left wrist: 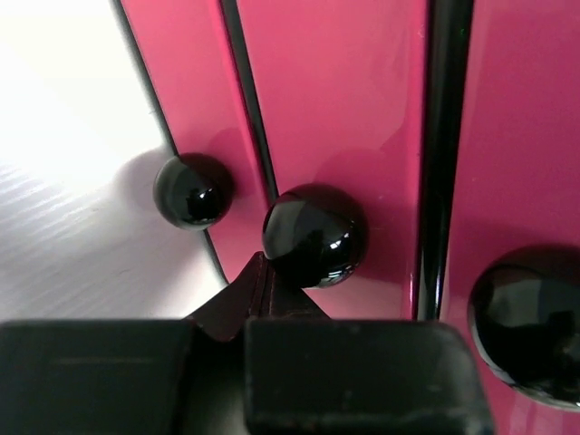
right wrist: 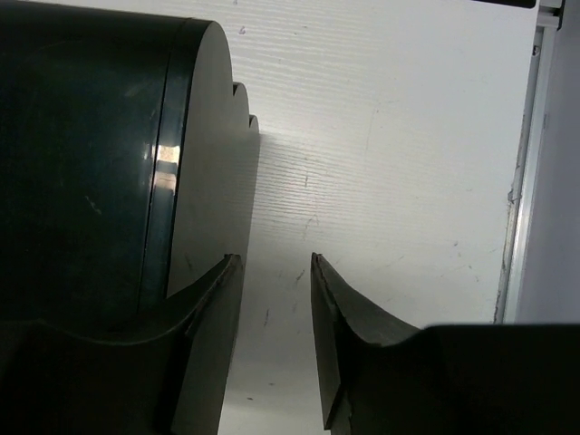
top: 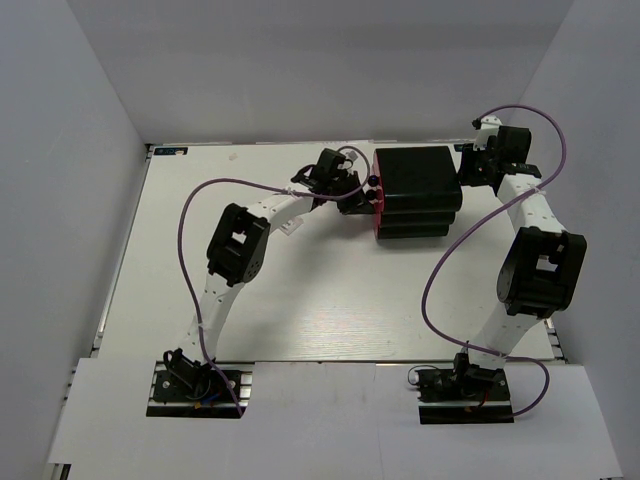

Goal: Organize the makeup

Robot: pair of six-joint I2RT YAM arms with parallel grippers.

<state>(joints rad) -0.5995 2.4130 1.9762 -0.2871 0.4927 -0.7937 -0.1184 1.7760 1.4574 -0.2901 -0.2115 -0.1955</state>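
Surface: white, walled on three sides by pale panels; carried the black box toward its far edge.
Black box: stood at the far middle of the surface, between the two arms; showed its pink drawer fronts on the side facing the left arm.
Knobs: round, glossy black, seen as three in the left wrist view, one per drawer front; middle knob sat between the left-hand knob and the right-hand knob.
Left gripper: reached in against the drawer fronts; jaws pressed together with no gap, tips meeting just under the middle knob and touching it or nearly so; could not be told whether anything was pinched there.
Right gripper: hung at the box's opposite side, near the far right corner of the surface; jaws stood narrowly apart with only bare surface between them, holding nothing; one jaw lay right beside the box's dark stepped side wall.
Makeup: not seen in any view; place could not be told.
Cables: purple, looped along each arm.
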